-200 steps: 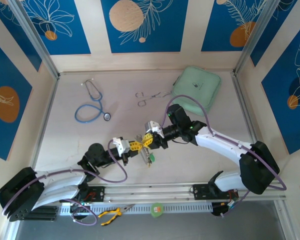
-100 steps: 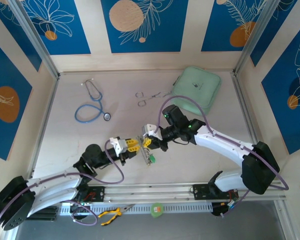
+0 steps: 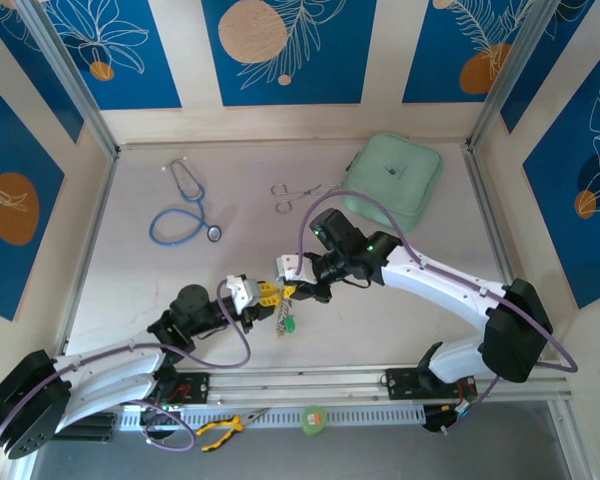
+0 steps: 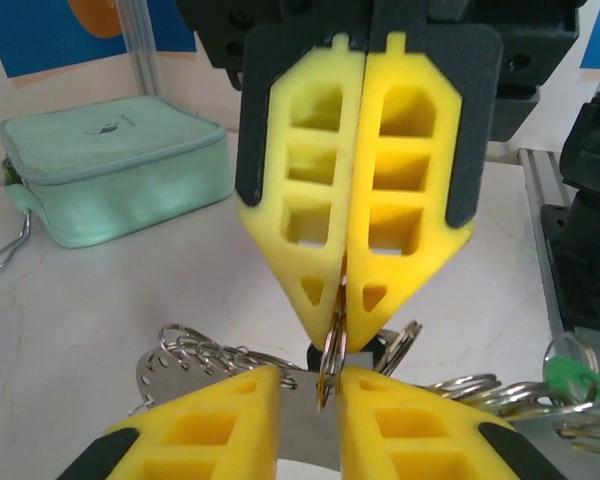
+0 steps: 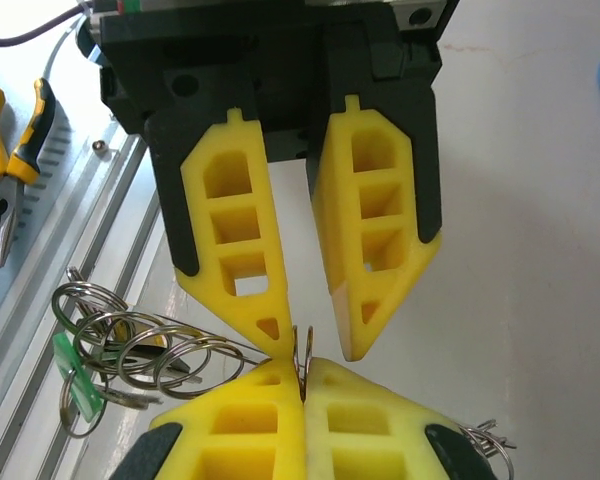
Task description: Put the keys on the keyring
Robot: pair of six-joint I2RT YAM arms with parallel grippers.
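**Near middle of the bench [image 3: 140, 270]:** two end effectors meet tip to tip, and much of what lies between them is hard to read. From above, the keys [image 3: 285, 320] are a small tangle dangling beneath the tips. Only one green head [image 3: 290, 326] is distinct, and the other heads cannot be made out. In the wrist views the bunch is cut off at the frame edges. The gripped ring [image 5: 302, 350] shows edge-on as a thin sliver, so which loop of the bunch it is cannot be told.

The right end effector [image 4: 337, 322] is clenched, its fingers pressed flat together on that ring. The left end effector [image 5: 315, 348] stands slightly parted, its tips flanking the ring. Whether either tip touches it cannot be told.

The fingers are yellow plastic wedges with rectangular cut-outs, backed in black. Split rings [image 5: 130, 345] of bright steel wire fan out beside them. A mint fabric case [image 4: 110, 165], steel forceps [image 3: 300, 190] and a blue-tubed stethoscope [image 3: 213, 232] lie towards the far side of the bench.
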